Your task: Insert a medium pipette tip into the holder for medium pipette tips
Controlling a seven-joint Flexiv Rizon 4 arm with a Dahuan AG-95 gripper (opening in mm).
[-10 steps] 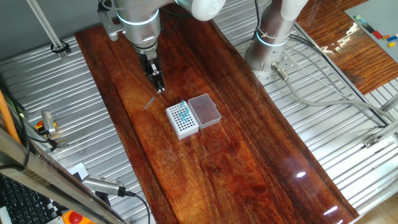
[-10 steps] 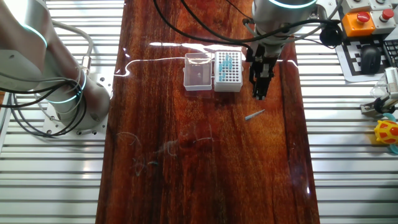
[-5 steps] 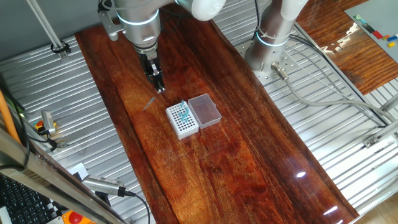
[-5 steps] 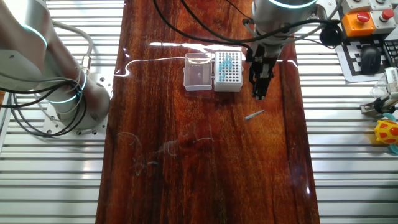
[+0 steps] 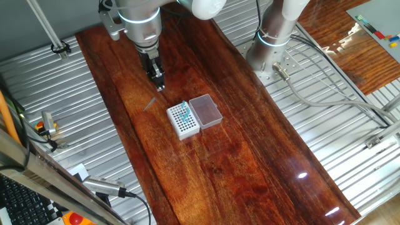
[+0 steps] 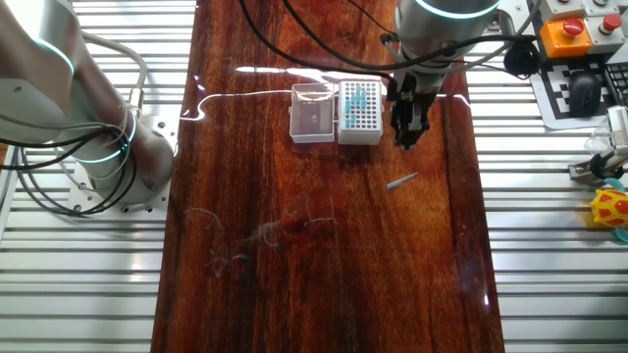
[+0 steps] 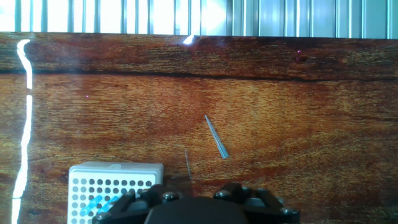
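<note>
The medium pipette tip lies flat on the wooden table, pale and thin; it also shows in the other fixed view and in the hand view. The holder is a small white block with a grid of holes and some teal tips; it also shows in the other fixed view and at the bottom left of the hand view. My gripper hangs above the table between the holder and the tip, apart from both. Its fingers look partly open with nothing between them.
A clear, pinkish box stands against the holder's far side. The arm's base stands on ribbed metal beside the table. A control box and small objects lie off the table's edge.
My gripper has hardly moved. The tip and the holder have not moved.
</note>
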